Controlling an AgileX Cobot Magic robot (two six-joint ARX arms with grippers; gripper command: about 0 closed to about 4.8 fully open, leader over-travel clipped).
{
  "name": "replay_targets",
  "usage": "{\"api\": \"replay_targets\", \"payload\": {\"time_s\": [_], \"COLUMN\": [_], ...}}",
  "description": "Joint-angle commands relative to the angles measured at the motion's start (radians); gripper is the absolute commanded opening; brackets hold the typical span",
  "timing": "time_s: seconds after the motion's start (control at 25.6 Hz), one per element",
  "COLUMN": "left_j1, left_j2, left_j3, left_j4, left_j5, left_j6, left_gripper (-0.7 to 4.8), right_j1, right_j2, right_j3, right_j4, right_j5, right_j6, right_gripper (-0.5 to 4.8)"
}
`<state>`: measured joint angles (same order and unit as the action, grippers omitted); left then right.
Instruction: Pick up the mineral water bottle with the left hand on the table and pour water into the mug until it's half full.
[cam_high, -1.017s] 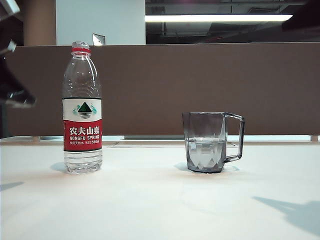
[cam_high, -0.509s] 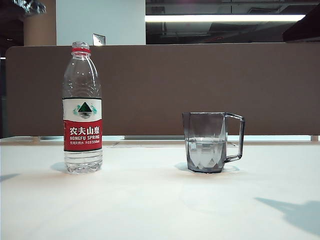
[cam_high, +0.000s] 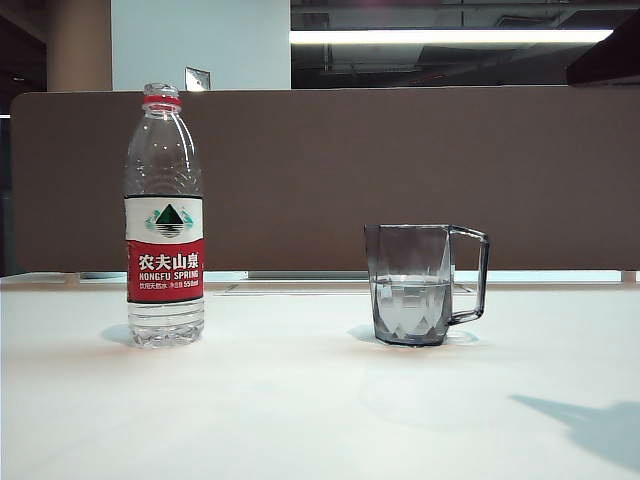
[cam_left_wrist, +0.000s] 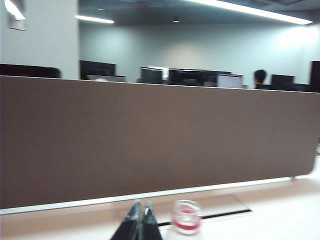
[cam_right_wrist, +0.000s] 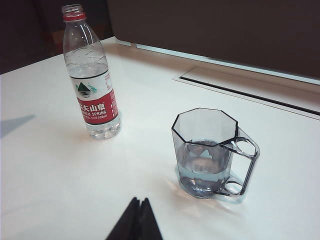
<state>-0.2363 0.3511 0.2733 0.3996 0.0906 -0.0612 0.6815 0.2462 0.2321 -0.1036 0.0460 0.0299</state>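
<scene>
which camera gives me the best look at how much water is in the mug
The exterior view: it sees the mug side-on, so the waterline shows as a level band about halfway up the wall. The right wrist view looks down into it at an angle, showing water but a less clear level. The left wrist view does not show it.

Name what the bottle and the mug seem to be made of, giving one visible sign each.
Mineral water bottle: thin clear plastic, probably; ribbed see-through walls, printed label. Mug: smoky grey transparent glass or hard plastic, unclear which; glossy facets show water inside.
</scene>
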Motion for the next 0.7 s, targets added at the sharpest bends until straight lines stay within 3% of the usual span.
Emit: {"api": "replay_targets", "payload": {"time_s": [0.04,0.35,0.7], "left_j1": [0.059,0.138,0.150], "left_j2": [-0.068,-0.250,-0.346], "left_j3": [-0.026,-0.145,-0.245], "left_j4": [-0.021,-0.020,-0.024], "left_j5": [0.003,0.002,0.002], "left_j6": [0.002,0.001,0.001], "left_gripper": [-0.05,-0.05,-0.05], "right_j1": [0.000,0.000,0.000], "right_j2": [0.000,-0.001,-0.001], "right_j3": [0.006,0.006,0.006], "right_j4": [0.018,0.018,0.018], "right_j5": [0.000,0.000,0.000], "right_j6": [0.002,0.002,0.002], "right_gripper": [-0.01,-0.01,-0.01]}}
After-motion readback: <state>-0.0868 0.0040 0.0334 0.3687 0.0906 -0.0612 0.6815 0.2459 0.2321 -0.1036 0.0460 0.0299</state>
